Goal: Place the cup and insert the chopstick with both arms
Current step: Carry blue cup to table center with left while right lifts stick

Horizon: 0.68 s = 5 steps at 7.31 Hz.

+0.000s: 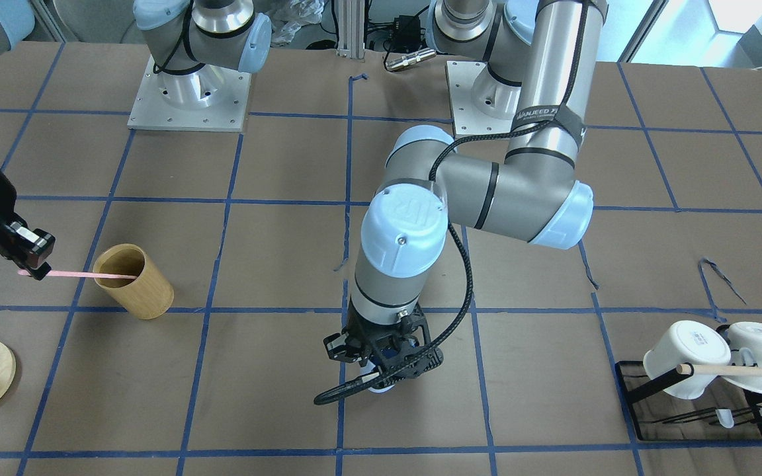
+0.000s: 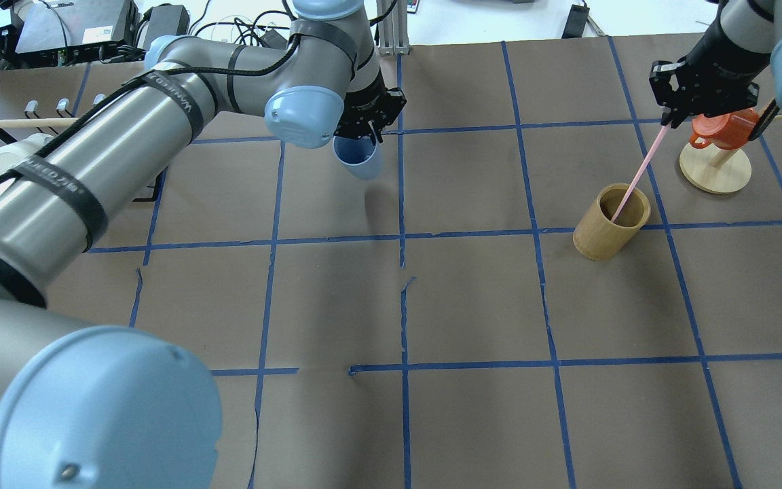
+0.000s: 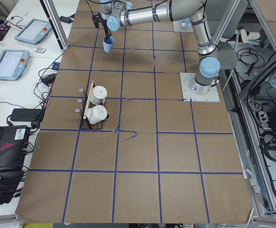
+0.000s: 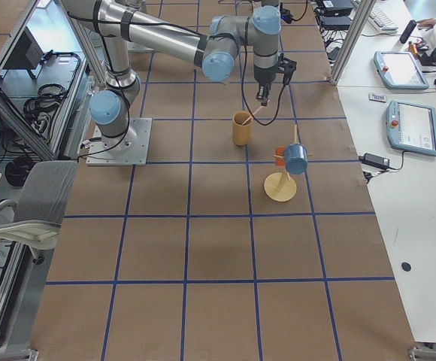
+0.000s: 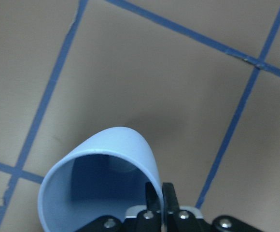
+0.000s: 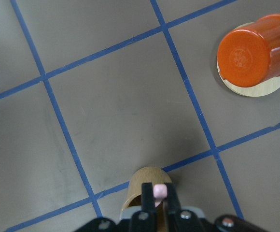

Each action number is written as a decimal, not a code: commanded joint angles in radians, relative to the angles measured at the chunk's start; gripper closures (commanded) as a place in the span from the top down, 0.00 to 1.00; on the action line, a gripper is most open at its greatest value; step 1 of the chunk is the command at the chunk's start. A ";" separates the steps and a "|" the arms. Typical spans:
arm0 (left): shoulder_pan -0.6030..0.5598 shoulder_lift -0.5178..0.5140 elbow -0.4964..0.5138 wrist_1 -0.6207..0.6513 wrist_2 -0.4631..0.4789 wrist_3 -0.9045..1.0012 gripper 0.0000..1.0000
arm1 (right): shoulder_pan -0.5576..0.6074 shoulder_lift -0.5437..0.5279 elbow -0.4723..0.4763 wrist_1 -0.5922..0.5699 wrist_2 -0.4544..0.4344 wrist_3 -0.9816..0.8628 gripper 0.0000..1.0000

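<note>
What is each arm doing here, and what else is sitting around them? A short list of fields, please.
Left pincer: shut on the rim of a blue cup, which hangs tilted
Right pincer: shut on a pink chopstick, whose lower end is in the mouth of the wooden holder
Also there: orange cup on a wooden stand; two white cups on a black rack

Pink chopstick in wooden holder, stand beside
</note>
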 commanded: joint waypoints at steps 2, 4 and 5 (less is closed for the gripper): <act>-0.046 -0.088 0.099 -0.022 -0.015 -0.014 0.00 | 0.008 -0.008 -0.184 0.158 0.006 0.000 0.00; -0.049 -0.093 0.097 -0.025 -0.015 -0.008 0.33 | 0.031 -0.001 -0.260 0.222 0.007 0.006 0.00; -0.049 -0.090 0.097 -0.024 -0.003 -0.003 0.88 | 0.037 -0.001 -0.269 0.223 0.007 0.008 0.00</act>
